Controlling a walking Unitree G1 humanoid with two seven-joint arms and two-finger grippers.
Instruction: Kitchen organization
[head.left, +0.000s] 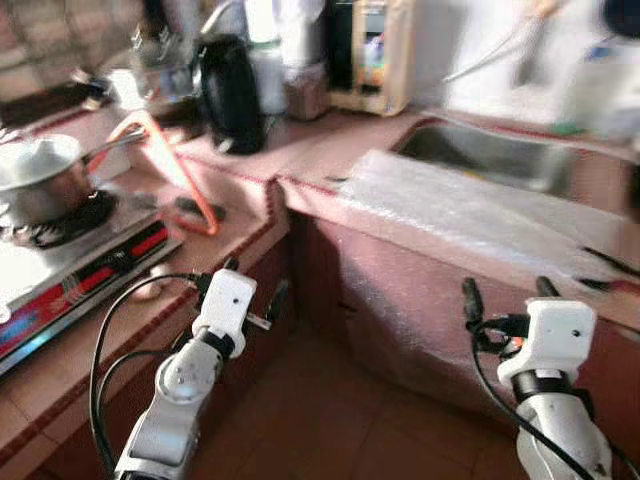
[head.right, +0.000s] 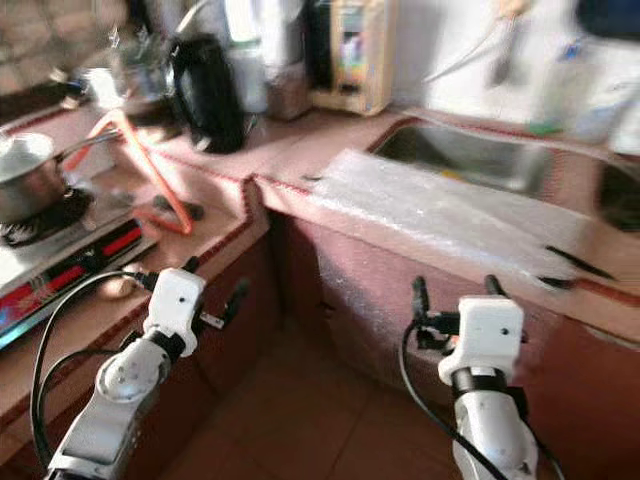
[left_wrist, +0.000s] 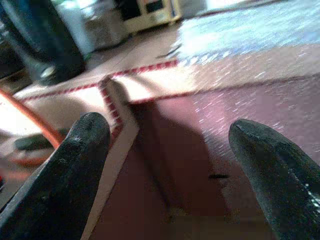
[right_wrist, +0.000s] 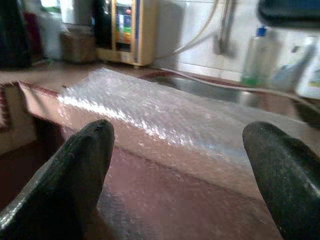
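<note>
**Both grippers up and spread before the corner counter**

We're looking down into the inside corner of a reddish-brown counter (head.left: 250, 150) with red-and-white trim, a tiled floor (head.left: 330, 420) of the same tone at lower centre. Everything is a little blurred.

Along the left of the frame, a gas stove (head.left: 70, 265) with a red stripe carries a steel pot (head.left: 35, 175), lid on, contents hidden. An orange hose (head.left: 175, 165) loops across the counter beside it. At top centre stands a black kettle (head.left: 230, 90), and just right of it a cream appliance (head.left: 375, 55) against the wall.

Upper right, a steel sink (head.left: 490, 150) is set into the counter; what lies in it cannot be made out. A sheet of bubble wrap (head.left: 460, 205) covers the counter edge in front of the sink. The right wrist view picks out a clear bottle (right_wrist: 255, 55) behind the sink.

The left gripper (head.left: 250, 285) hovers at lower left, fingers spread, holding nothing. The right gripper (head.left: 505, 288) hangs at lower right below the wrap, fingers likewise apart and empty.
</note>
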